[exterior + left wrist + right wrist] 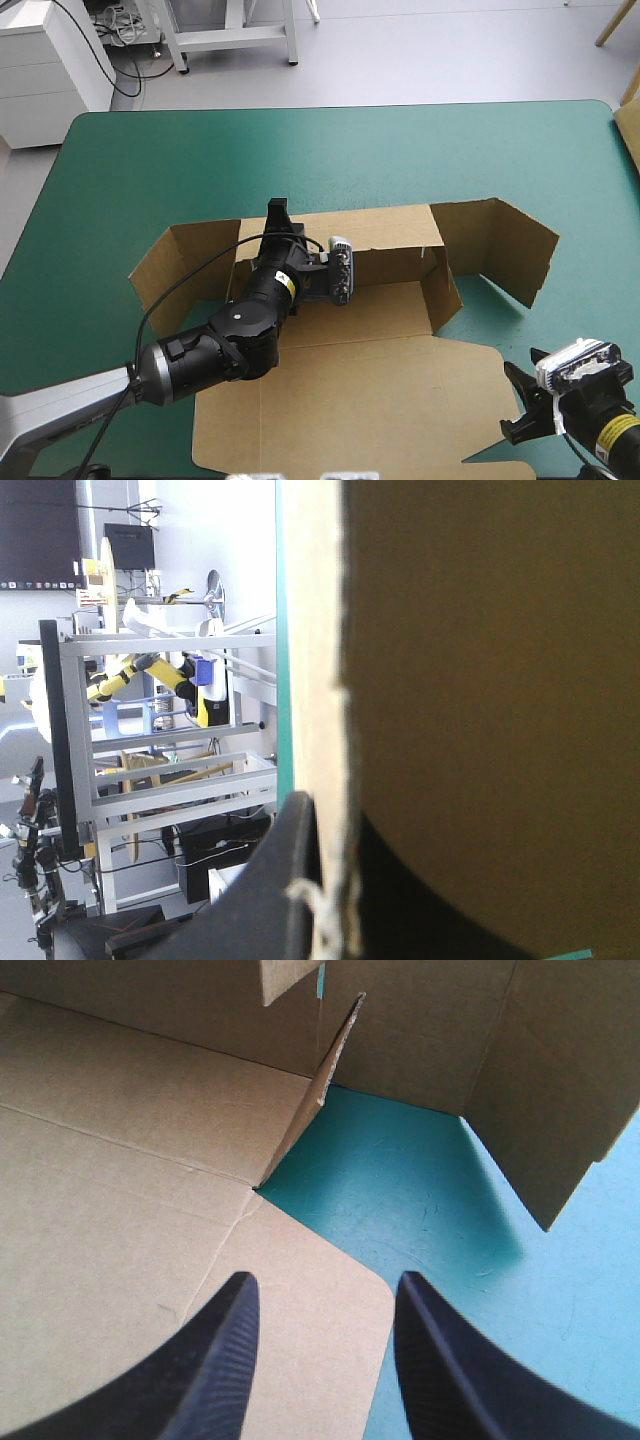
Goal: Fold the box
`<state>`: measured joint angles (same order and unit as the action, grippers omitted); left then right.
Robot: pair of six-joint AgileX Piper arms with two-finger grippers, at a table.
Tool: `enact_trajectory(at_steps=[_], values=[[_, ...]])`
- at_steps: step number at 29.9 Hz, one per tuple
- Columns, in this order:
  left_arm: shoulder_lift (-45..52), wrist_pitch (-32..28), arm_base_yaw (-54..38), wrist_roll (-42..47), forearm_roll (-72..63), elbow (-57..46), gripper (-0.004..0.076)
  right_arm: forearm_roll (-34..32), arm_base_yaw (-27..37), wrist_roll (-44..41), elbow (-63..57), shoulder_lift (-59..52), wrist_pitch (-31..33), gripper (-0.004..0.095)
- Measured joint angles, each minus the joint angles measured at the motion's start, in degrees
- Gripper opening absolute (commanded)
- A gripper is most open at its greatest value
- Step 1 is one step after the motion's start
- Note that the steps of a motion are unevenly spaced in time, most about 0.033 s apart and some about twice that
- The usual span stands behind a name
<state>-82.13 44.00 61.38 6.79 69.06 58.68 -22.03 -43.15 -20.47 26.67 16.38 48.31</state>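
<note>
Box (370,390), brown board, partly raised. Nearest the camera is its broad flat panel, lying on the counter (150,160) toward 6 o'clock, with rounded near corners. Beyond it lies the floor panel, creased across. The back wall stands upright at 12 o'clock. A short inner wall leans up at the floor's 3 o'clock side. Two outer wings stand on edge, one angled off toward 9 o'clock, the other toward 2 o'clock. The whole sits about mid-counter, nearer the 6 o'clock edge.

Left end effector (279,218): reaches in from 8 o'clock across the floor panel to the top of the back wall. In the left wrist view the wall's raw edge runs up between the black fingers (285,880), which are all but closed on the board.

Right end effector (320,1290): at 4 o'clock, just off the flat panel's near right corner. Its fingers (215,1370) are partly open and grip nothing, with one over the rounded corner and the other over bare cover.

Counter: teal-green cover, showing in the notch between the flat panel, the inner wall and the 2 o'clock wing.
</note>
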Motion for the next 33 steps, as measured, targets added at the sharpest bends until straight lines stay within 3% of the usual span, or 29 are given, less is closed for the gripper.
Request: enact_trajectory(at_steps=[14,23,33], values=[[0.1,2.4,2.1,2.1,0.4,0.0,-0.0008,0.7,0.0,-1.6,3.5,0.1,1.0,0.0441],[0.1,4.3,6.0,2.2,1.5,0.0,-0.0008,-3.9,0.0,-4.1,19.8,9.6,14.3,0.0445],[0.1,4.8,6.3,2.2,1.6,0.0,-0.0008,-11.2,0.0,-4.5,36.3,24.1,18.4,0.0444]])
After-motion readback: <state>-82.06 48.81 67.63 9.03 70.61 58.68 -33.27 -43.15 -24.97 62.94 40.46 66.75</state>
